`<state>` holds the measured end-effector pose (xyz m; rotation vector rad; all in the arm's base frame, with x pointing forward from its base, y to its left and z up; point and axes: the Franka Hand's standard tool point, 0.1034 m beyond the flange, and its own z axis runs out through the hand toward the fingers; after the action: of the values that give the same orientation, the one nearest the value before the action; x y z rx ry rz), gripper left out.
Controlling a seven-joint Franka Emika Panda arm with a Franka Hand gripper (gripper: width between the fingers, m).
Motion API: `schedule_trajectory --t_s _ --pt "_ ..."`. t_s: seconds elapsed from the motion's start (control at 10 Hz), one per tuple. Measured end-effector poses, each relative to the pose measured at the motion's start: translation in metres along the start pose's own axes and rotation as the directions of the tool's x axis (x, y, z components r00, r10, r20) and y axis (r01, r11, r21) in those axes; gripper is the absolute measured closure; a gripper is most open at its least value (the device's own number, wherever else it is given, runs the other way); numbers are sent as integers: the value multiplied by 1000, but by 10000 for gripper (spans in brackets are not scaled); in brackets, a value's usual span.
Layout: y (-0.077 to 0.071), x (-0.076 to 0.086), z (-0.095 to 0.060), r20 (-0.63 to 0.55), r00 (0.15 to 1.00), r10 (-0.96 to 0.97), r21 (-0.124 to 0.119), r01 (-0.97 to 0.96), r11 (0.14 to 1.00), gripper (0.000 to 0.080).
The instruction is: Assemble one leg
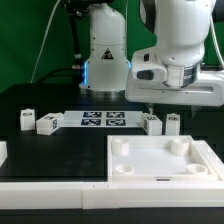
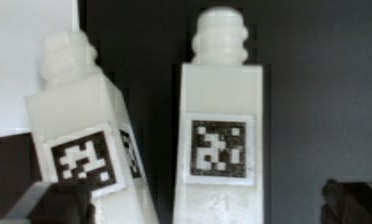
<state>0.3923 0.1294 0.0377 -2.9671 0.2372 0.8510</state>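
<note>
Two white legs lie side by side on the black table in the wrist view, each with a threaded tip and a black-and-white tag. My gripper [image 2: 209, 205] is open, and its dark fingers [image 2: 58, 205] stand on either side of one leg [image 2: 218, 130]. The other leg [image 2: 85, 140] is tilted just beside one finger. In the exterior view the gripper [image 1: 150, 108] hangs right above these two legs [image 1: 152, 124], behind the white tabletop [image 1: 160, 165]. I cannot tell whether the fingers touch the leg.
Two more legs [image 1: 25, 120] [image 1: 45, 124] lie at the exterior view's left. The marker board [image 1: 103, 121] lies between the two pairs. A white slab edge [image 1: 50, 180] runs along the front. The robot's base [image 1: 105, 50] stands behind the board.
</note>
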Motion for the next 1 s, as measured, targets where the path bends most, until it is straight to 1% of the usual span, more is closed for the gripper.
schedule_trajectory --t_s 0.1,0.2,0.4,0.5,0.7,1.0 --pt "1 -8 1 117 993 -6 1 6 1000 151" --pt "-1 -11 2 213 977 -2 -2 3 1000 151" --pt "-5 -15 9 376 927 -2 -20 10 1000 151" --pt "-10 -10 11 351 936 -3 -19 10 1000 151" --pt "-16 -12 16 349 937 -12 -26 22 999 151" --pt "-21 -7 26 325 946 -19 -27 29 999 151"
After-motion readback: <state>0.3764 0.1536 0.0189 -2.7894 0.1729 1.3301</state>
